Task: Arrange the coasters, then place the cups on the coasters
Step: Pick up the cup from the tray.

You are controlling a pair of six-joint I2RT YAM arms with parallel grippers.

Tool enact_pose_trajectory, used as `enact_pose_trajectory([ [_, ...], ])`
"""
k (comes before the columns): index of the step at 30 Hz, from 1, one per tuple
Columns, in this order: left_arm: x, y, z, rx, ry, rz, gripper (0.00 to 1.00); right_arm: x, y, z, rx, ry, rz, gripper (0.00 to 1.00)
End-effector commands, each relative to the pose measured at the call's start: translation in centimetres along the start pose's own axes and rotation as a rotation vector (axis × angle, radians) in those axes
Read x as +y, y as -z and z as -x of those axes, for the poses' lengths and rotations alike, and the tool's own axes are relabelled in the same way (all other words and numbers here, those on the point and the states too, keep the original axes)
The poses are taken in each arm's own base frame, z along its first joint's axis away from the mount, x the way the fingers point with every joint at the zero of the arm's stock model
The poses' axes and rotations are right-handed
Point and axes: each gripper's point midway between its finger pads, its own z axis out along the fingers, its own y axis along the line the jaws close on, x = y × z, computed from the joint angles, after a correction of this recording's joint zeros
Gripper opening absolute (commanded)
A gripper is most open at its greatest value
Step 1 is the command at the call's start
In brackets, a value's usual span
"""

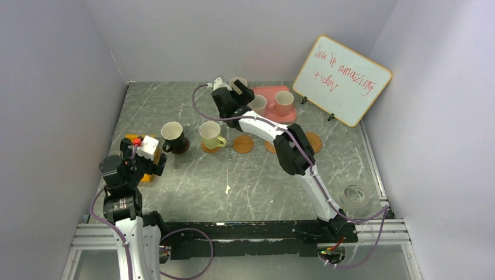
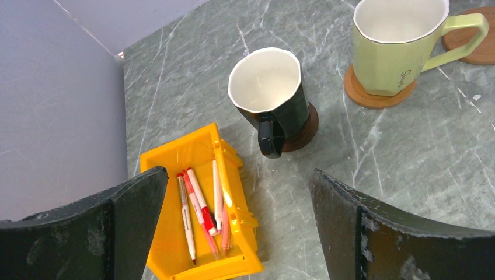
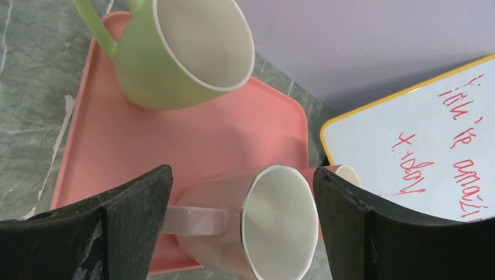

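Left tool (image 2: 238,176), jaws apart, above a yellow plastic bin (image 2: 169,245) of pens.
Black ceramic mug (image 2: 265,96) on dark brown round coaster (image 2: 306,131); pale green mug (image 2: 391,52) on tan woven coaster (image 2: 365,96); bare tan coasters (image 1: 243,143) on grey marbled counter (image 1: 192,175); right tool (image 3: 242,175), jaws apart, straddling pale pink mug (image 3: 262,227) on pink rectangular tray (image 3: 192,134).

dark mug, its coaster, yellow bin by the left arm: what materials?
dark mug: likely glazed ceramic, glossy black outside, pale inside.
coaster under it: looks like wood, matte dark brown; grain too unclear to confirm.
yellow bin: moulded plastic, uniform colour, slight sheen, ribbed rim.
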Motion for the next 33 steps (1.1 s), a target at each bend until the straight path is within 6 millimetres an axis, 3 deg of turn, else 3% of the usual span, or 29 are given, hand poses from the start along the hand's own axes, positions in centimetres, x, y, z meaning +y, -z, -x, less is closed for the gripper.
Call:
enact_pose_trajectory([
  [1,-0.1,0.0,0.4,-0.021,-0.015,-0.010,0.96,-2.1,0.5,1.3,-0.015,-0.051,-0.031,0.93],
  [7,-0.1,0.1,0.4,-0.023,-0.017,-0.011,0.96,-4.2,1.9,1.8,-0.038,-0.071,-0.034,0.92],
  [33,-0.1,0.1,0.5,-0.026,-0.021,-0.011,0.96,-5.7,4.5,-2.3,-0.002,-0.089,0.044,0.93],
])
